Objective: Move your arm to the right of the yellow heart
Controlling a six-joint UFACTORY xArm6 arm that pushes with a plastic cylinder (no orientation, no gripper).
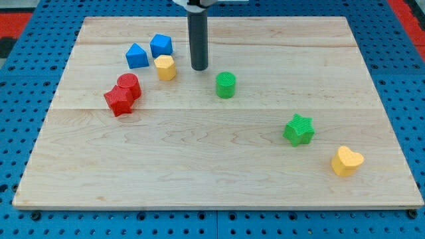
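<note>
my tip [199, 68] is seen near the worktop's [219, 172] top, far from the yellow heart [346, 160]; no claw is seen.

Green star [299, 129] crowds yellow heart's [346, 160] upper-left.

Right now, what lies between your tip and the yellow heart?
In the camera view, the green cylinder and green star sit near the line from my tip to the yellow heart.
</note>
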